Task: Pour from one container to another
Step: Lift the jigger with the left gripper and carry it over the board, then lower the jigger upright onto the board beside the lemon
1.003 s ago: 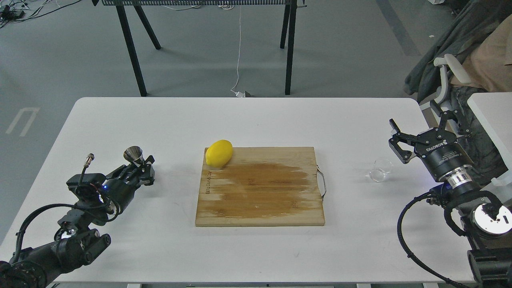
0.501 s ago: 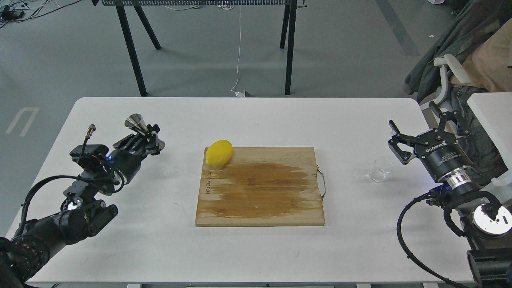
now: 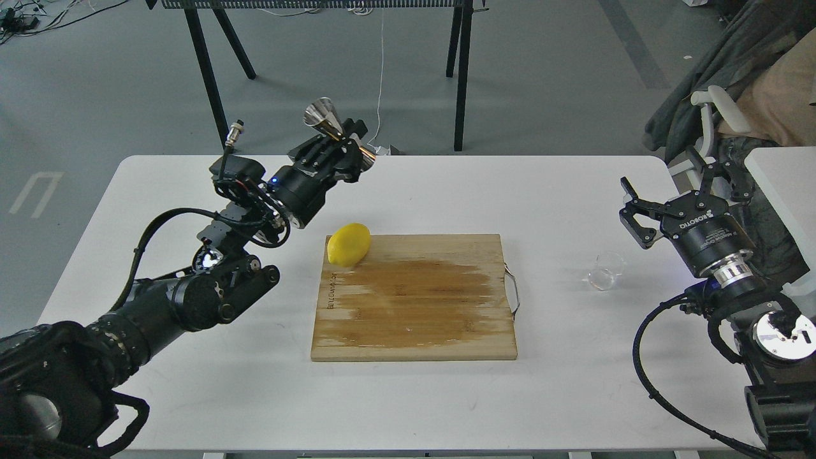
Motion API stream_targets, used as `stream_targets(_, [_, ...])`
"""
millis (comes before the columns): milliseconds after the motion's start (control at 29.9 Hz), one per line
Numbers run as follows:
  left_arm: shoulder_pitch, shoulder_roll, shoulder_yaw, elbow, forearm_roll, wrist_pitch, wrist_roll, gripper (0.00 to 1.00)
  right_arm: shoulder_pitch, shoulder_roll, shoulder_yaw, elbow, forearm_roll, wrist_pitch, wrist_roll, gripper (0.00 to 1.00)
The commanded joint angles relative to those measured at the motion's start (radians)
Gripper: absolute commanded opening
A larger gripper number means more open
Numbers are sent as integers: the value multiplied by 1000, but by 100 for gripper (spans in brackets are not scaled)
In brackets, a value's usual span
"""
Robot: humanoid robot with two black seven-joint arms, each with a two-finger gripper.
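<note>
A: Head view, and the left end effector [image 3: 341,148] is up above the far edge of the table [image 3: 191,395], upper middle of the frame, clamped on the jigger [image 3: 331,131] at its waist.

B: How does the jigger sit?

A: Tilted. One cone opens toward the upper left, its bright mouth plain to see; the other cone pokes out lower right of the fingers, mostly hidden by them.

B: And the right end effector [image 3: 663,194]?

A: Right side of the frame, over the table's right edge, fingers spread apart and holding nothing. It hangs just up and right of the cup [image 3: 604,270] without touching it.

B: Where's the cup exactly?

A: Standing on the table at right, between the board [image 3: 414,319] and the right arm, well apart from the jigger. Whether it holds any liquid, I can't tell; the glass is too small and clear.

B: Anything else on the table?

A: A lemon [image 3: 349,244] on the board's upper left corner, hanging slightly over the edge. The board lies mid-frame, with a darker patch across its middle and a metal handle on its right side, toward the cup.
</note>
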Motion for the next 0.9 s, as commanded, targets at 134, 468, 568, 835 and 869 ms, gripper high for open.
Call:
stream_targets(134, [27, -86, 151, -1, 16, 0, 0, 19, 0, -1, -3, -3, -1, 0, 0, 99])
stream_targets(468, [118, -86, 216, 56, 45, 0, 0, 20, 0, -1, -3, -1, 1, 0, 0, 99])
stream_targets(568, [131, -86, 217, 67, 52, 0, 0, 20, 0, -1, -4, -1, 1, 0, 0, 99])
stream_targets(835, [139, -86, 220, 85, 50, 0, 0, 23, 0, 0, -4, -3, 1, 0, 0, 99])
stream_targets(869, [139, -86, 220, 85, 50, 0, 0, 24, 0, 0, -4, -3, 1, 0, 0, 99])
